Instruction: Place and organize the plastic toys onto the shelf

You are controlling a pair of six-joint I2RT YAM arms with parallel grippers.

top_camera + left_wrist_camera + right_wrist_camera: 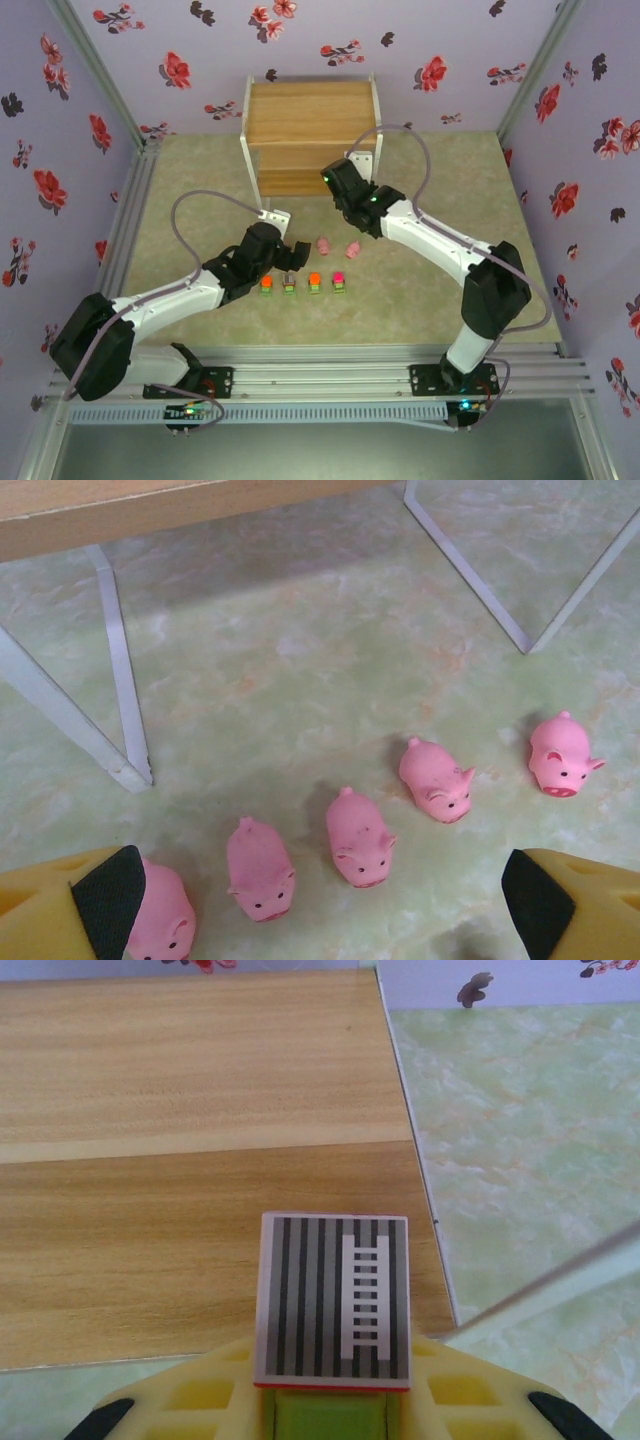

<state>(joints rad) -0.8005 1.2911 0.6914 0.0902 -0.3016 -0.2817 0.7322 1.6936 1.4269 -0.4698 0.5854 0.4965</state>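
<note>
The wooden shelf (310, 120) with white legs stands at the back centre. My right gripper (335, 182) hovers at its lower tier's front edge. In the right wrist view that gripper (325, 1412) is shut on a blocky toy (335, 1300) with a grey striped top and green base, held just before the shelf boards (200, 1090). Several pink pigs (358, 837) stand in a row on the mat in front of the shelf legs (120, 680). My left gripper (320, 920) is open low over them, its left finger (100, 900) beside the leftmost pig (160, 918). From above, the left gripper (290, 252) sits left of two pigs (323, 243).
Several blocky toys with green bases line up on the mat near the front: orange (267, 285), grey (290, 285), orange (314, 283), pink (339, 280). Floral walls close in the sides and back. Bare mat lies right of the shelf (520, 1160).
</note>
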